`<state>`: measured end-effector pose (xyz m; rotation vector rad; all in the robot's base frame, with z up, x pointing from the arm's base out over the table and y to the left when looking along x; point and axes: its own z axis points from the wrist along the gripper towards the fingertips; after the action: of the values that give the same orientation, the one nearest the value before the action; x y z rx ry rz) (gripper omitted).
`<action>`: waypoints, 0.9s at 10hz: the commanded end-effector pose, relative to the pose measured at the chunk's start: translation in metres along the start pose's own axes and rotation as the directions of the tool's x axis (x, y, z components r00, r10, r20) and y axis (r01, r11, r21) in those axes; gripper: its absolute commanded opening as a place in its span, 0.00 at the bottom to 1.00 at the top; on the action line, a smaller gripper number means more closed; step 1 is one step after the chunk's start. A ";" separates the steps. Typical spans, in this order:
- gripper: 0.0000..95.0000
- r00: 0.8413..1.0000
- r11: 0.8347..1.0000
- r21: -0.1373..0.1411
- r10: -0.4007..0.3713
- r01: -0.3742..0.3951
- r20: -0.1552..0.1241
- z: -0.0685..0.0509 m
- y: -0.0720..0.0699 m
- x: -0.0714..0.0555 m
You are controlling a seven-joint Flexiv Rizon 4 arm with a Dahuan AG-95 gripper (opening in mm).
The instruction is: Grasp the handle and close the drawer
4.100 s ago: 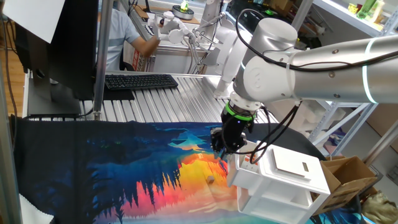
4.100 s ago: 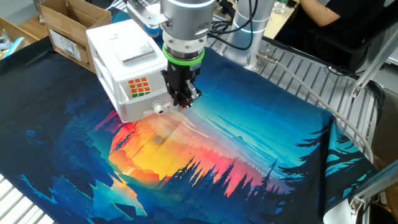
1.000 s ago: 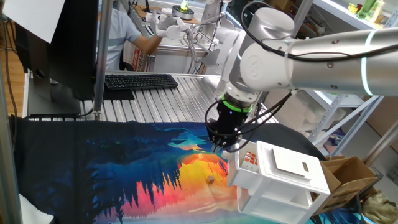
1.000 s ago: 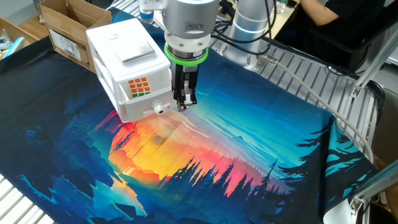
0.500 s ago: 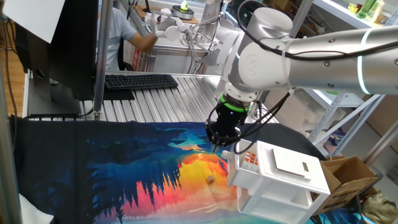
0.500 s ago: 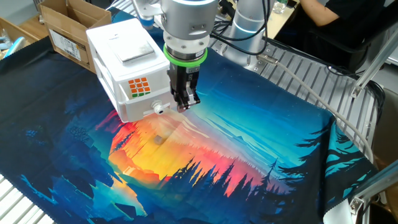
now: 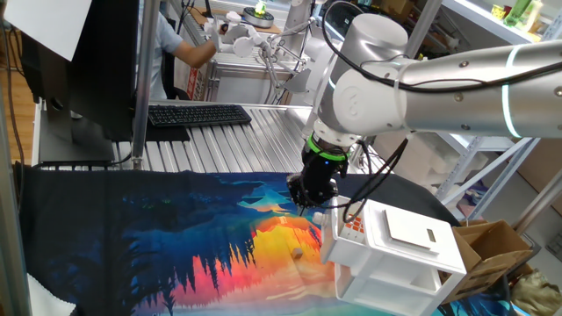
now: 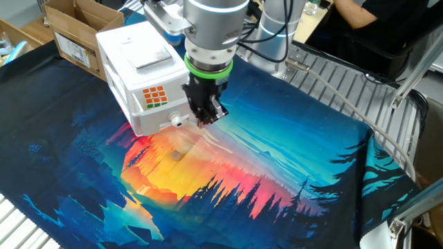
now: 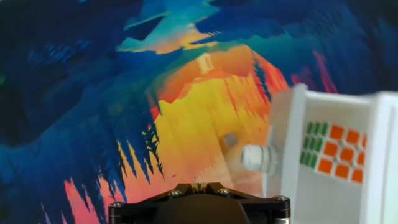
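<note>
The small white cabinet (image 8: 136,59) stands on the painted cloth. Its top drawer (image 8: 155,96) sticks out a little, with red-orange squares (image 9: 339,151) showing behind the front panel. The handle (image 8: 177,120), a small white round knob, juts from that panel; it also shows in the hand view (image 9: 257,157) and in both fixed views. My gripper (image 8: 205,120) hangs just right of the handle, apart from it, its fingers pressed together and holding nothing. In the one fixed view my gripper (image 7: 308,198) is at the drawer's (image 7: 353,226) left end.
A small grey piece (image 8: 176,155) lies on the cloth in front of the cabinet. Cardboard boxes (image 8: 75,28) stand behind the cabinet. A keyboard (image 7: 198,114) and a person's arm are at the far side of the slatted table.
My wrist has turned and the gripper has shifted slightly near the handle. The drawer and cabinet have not moved.
</note>
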<state>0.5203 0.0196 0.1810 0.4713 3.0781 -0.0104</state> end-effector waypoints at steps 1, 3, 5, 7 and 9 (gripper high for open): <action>0.00 0.979 0.979 0.009 -0.203 0.203 -0.012 0.002 0.001 -0.001; 0.00 0.961 0.961 0.022 -0.275 0.276 -0.017 0.002 0.001 -0.001; 0.00 0.940 0.939 0.042 -0.341 0.342 -0.020 0.002 0.001 -0.001; 0.00 0.919 0.918 0.046 -0.392 0.393 -0.029 0.001 0.000 -0.003; 0.00 0.899 0.898 0.039 -0.435 0.437 -0.051 -0.001 0.000 -0.006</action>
<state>0.5237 0.0186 0.1815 -0.1933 3.1473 -0.0887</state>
